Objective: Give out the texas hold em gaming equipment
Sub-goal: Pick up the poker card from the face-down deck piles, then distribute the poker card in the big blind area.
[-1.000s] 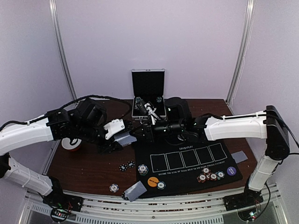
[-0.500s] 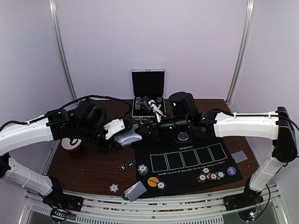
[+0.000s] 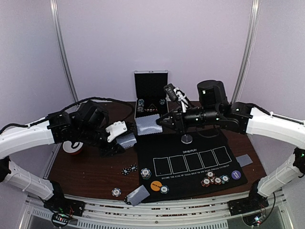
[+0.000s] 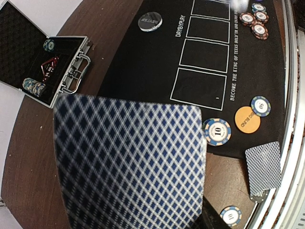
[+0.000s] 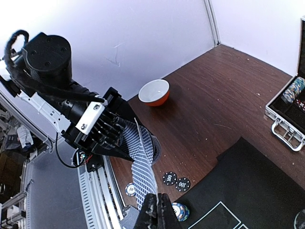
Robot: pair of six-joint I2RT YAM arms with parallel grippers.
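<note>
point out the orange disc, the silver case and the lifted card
orange disc (image 4: 247,120), left wrist view, centre of its face
silver case (image 3: 151,85), top view, inside of open lid
lifted card (image 3: 146,125), top view, middle of its back

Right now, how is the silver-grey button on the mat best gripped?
Likely across its rim, fingers straight down: the silver-grey button lies flat on the mat with nothing beside it, so only its edge offers a hold.
</note>
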